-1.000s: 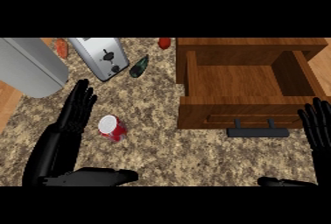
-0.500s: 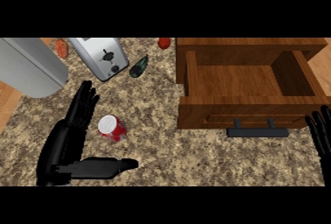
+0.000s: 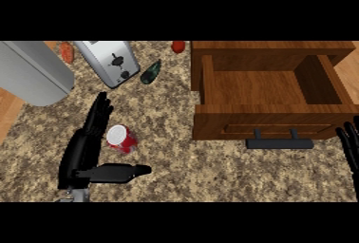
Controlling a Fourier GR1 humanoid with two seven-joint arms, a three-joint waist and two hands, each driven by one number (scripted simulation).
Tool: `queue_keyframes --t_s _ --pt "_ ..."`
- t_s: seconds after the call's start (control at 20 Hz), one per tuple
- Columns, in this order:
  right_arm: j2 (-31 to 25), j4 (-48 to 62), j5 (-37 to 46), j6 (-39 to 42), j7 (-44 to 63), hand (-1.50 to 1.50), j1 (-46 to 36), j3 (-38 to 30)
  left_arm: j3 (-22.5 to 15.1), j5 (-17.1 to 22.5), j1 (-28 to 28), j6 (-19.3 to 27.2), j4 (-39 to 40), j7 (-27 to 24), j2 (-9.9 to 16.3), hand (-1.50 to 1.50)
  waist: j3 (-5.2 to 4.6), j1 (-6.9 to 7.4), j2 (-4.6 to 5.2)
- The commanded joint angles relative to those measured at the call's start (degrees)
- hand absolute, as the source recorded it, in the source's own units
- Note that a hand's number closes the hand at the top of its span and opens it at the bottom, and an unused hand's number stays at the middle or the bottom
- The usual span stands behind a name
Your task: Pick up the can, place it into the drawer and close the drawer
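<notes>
1. Speckled brown granite counter [image 3: 210, 175] bears all items.
2. Open wooden drawer [image 3: 270, 90] with black bar handle [image 3: 279, 142] sits at right, interior bare.
3. Silver toaster [image 3: 108, 61] stands at the upper left.
4. Left hand [image 3: 88, 147]: fingers straight, thumb spread wide, holding nothing, set just left of the can.
5. Right hand [image 3: 349, 149]: at the right edge, fingers extended, apart from the handle.
6. Red can with white top [image 3: 120, 138] lies on the counter, well left of the drawer.

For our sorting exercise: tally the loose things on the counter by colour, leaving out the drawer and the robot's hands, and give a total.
Red: 3, the can, one at the top edge, one beside the toaster
Silver: 2, the toaster and a large grey object
Dark green: 1
Total: 6
</notes>
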Motion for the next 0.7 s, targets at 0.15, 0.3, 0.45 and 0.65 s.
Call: queue_keyframes --t_s 0.15,0.3,0.45,0.65 --pt "-1.5 4.1 -1.3 1.0 1.1 -1.5 -5.1 -2.8 0.8 -0.2 1.8 0.9 2.7 -3.9 -0.4 -1.5 0.0 0.16 -0.01" --pt "1.1 5.6 2.1 0.4 -3.2 -1.5 -2.7 -0.8 3.7 0.7 -1.8 0.3 12.5 -9.7 0.0 -1.5 0.0 0.03 0.02" --pt "-1.4 4.3 -0.6 2.4 -0.5 -1.5 -4.1 -2.8 5.6 3.7 2.1 -2.4 9.9 -11.0 2.1 -1.5 0.0 0.17 0.0" --pt "-2.2 7.0 -1.6 4.1 -4.6 -1.5 -2.8 -5.6 7.9 3.9 0.1 -1.9 13.4 -12.3 2.5 -1.5 0.01 0.11 -0.01"
